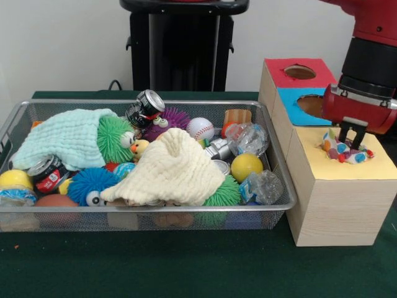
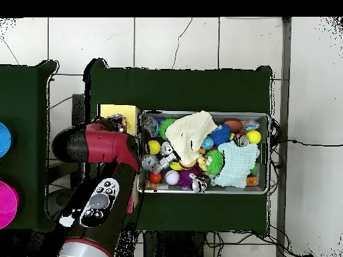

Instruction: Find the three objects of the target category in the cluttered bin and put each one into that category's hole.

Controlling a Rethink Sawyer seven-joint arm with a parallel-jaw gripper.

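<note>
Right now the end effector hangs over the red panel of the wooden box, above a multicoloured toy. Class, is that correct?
Not quite. The end effector hangs over the yellow panel of the wooden box, above the multicoloured toy; the front view shows it.

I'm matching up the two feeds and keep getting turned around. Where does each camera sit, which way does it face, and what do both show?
Front view: sits low across the table, facing the wire bin and the wooden box; the red arm's gripper comes down over the box's yellow top.
Overhead view: sits above, looking straight down on the bin and table; the red arm reaches up from the bottom.
Shared: bin, cream cloth, mint cloth, yellow box top.
</note>
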